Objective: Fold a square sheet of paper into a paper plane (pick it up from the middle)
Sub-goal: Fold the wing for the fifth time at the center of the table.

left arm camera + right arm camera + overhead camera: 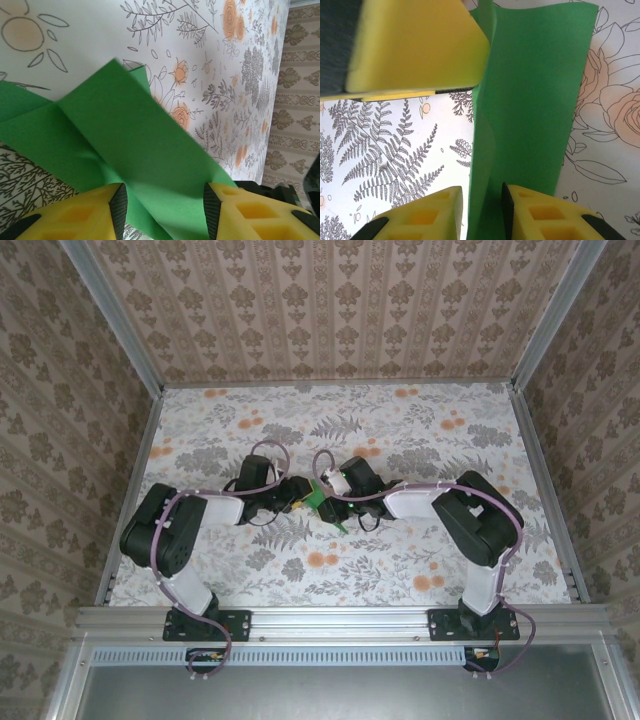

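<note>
Creased square sheet of paper (530,100) sits between both grippers at mid table (430,570); left gripper (165,200) jaws apart, straddling it; right gripper (482,200) narrowly around the fold, pinch unclear; best to clamp one side firmly and keep the crease aligned.

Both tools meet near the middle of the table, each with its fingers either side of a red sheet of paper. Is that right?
Only the colour is wrong: the sheet of paper is bright green, not red, as the right wrist view shows. The left tool and right tool do meet near the middle of the table, fingers either side of it.
</note>
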Controlling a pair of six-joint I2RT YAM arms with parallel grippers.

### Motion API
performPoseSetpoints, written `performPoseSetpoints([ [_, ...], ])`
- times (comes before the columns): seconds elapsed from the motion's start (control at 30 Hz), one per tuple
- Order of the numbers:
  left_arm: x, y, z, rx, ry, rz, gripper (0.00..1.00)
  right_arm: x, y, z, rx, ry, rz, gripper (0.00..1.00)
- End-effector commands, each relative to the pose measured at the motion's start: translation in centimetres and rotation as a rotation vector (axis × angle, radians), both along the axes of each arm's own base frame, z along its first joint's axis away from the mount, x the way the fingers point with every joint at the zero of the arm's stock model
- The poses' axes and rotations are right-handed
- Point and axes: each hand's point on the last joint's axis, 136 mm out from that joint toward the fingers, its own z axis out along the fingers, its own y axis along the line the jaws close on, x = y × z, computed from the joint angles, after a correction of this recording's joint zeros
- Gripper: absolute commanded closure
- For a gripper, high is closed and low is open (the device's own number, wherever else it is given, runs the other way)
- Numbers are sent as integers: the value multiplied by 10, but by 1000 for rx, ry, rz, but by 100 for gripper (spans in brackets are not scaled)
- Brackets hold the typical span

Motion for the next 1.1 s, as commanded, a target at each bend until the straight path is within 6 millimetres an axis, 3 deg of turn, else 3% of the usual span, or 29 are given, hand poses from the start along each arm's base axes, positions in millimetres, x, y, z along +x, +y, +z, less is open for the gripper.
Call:
performPoseSetpoints([
  [0.0,0,-5,-1,-5,19,-20,53,9,1,20,-1,-57,-4,70],
  [0.27,-1,-4,-4,-2,31,-20,54,9,4,20,-10,-58,-1,69],
  [0.6,-2,1,1,-2,17,-7,54,2,11,12,18,-11,31,93],
  [0.87,-12,17,8,-3,-25,28,53,-3,18,0,24,57,63,96],
  [1.07,-15,17,14,-18,-49,20,53,-3,22,-2,61,107,71,97],
])
